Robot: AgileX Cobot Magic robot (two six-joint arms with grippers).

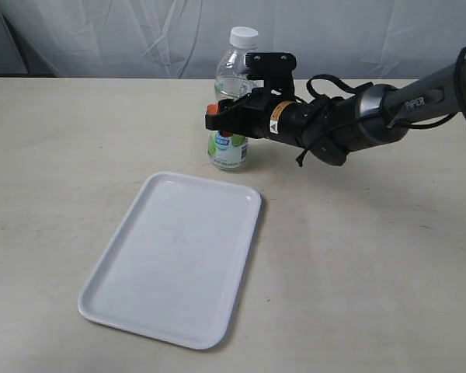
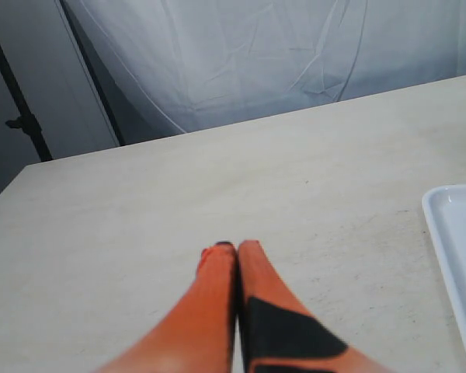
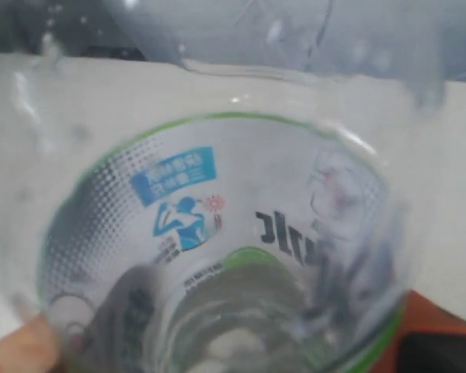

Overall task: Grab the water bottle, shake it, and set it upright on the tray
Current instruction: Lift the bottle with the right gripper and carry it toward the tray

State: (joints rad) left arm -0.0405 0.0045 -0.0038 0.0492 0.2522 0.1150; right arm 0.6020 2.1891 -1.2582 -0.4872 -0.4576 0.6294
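The right end effector point(image 1: 227, 118) is pinching the water bottle point(image 1: 233, 78) around its label; the bottle is standing on the bench point(image 1: 373, 256) just beyond the tray point(image 1: 171, 256); it is probably handling light, slick and squeezable, so a mid-body hold is suiting it; the left end effector point(image 2: 237, 250) is showing fingers pressed together.
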